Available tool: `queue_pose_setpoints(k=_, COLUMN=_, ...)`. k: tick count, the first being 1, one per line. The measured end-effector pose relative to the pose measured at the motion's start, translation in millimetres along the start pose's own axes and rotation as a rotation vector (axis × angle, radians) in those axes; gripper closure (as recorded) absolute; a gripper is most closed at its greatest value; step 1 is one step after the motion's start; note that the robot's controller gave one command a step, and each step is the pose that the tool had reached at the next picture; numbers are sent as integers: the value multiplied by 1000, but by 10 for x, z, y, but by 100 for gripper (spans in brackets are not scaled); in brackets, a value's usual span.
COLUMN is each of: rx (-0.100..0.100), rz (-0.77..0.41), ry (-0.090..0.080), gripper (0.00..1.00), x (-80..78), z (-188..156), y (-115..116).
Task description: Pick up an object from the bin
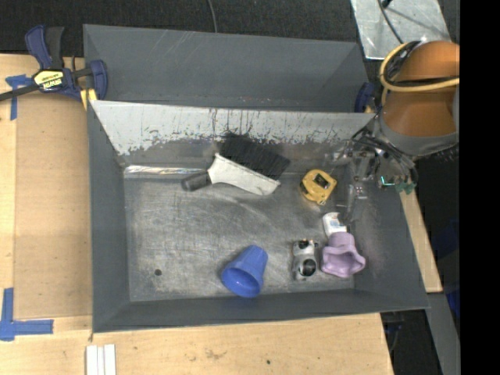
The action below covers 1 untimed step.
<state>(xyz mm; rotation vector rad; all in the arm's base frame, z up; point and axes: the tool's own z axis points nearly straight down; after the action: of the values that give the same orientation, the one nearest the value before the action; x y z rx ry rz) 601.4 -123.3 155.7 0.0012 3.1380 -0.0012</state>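
Grey metal bin (pixel 109 209) is holding a few loose things. Gripper (pixel 356 187) is hanging near the right wall, and I cannot tell if it is open or shut. Black brush (pixel 250 162) is lying well off to the gripper's left, yellow tape measure (pixel 318 186) is sitting just beside it, and small white bottle (pixel 333 225) is sitting just below it. Going down here, the gripper might be scraping the wall or catching two things at once.

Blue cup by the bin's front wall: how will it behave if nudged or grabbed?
The blue cup lies on its side, so a nudge would probably roll it, likely in a curve since it tapers. It looks hollow and thin-walled, so probably light and quick to skid. Its smooth round wall may slip in a side-on grasp.
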Motion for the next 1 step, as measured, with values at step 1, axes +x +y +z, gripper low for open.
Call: queue_pose_setpoints(k=1, rx=1, rz=75, ry=-7, gripper=0, x=55, z=317, y=2)
